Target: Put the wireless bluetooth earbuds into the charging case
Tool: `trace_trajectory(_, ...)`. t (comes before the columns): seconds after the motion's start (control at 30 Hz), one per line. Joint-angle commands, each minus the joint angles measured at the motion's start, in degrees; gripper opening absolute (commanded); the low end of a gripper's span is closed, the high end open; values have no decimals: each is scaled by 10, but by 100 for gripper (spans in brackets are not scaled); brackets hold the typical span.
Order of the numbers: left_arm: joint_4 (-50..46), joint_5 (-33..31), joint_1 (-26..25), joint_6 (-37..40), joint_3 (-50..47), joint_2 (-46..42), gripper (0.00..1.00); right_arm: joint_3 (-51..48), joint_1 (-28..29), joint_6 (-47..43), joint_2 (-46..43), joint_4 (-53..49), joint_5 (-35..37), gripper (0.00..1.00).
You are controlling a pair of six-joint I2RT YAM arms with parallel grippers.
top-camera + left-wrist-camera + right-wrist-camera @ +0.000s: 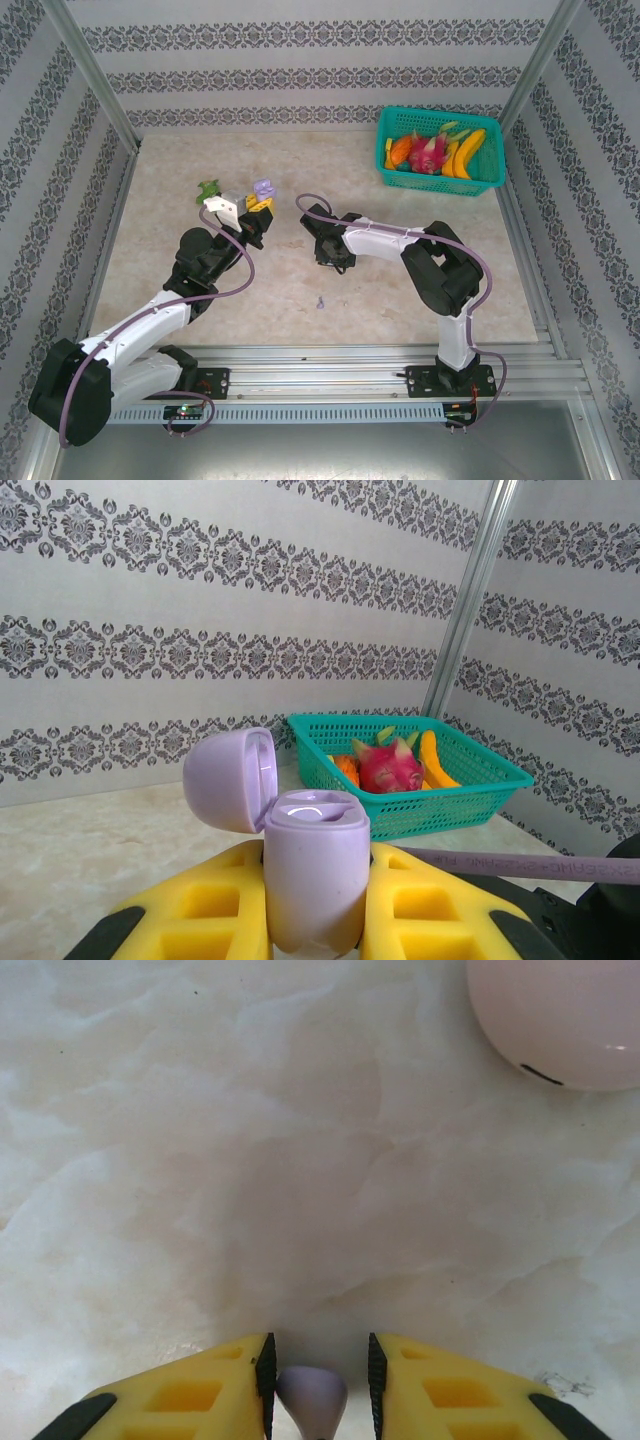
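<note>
The purple charging case stands upright, its lid hinged open. One purple earbud lies well apart from the case, on the near side. A second purple earbud sits to the case's right.

Left tool high, clamped; right tool low, jaws narrowly apart.

Walled on three sides with pale wallpaper banded in dark damask stripes; floored with a cream, marble-veined tabletop; framed at the far corners by slanting aluminium posts. Edged along the near side with a slotted metal rail; lit evenly and softly, with only faint shadows on the stone-look surface.
</note>
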Motion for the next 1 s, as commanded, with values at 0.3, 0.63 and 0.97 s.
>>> trace_trajectory(0.3, 26, -3, -7, 1, -6, 6, 0, 10, 18, 20, 12, -18, 0, 37)
trace_trajectory(0.63, 29, -3, -7, 1, -7, 5, 0, 10, 27, 39, 27, -23, 5, 35)
trace_trajectory(0.97, 28, -4, -6, 1, -8, 4, 0, 11, 19, 30, 33, -19, 11, 22)
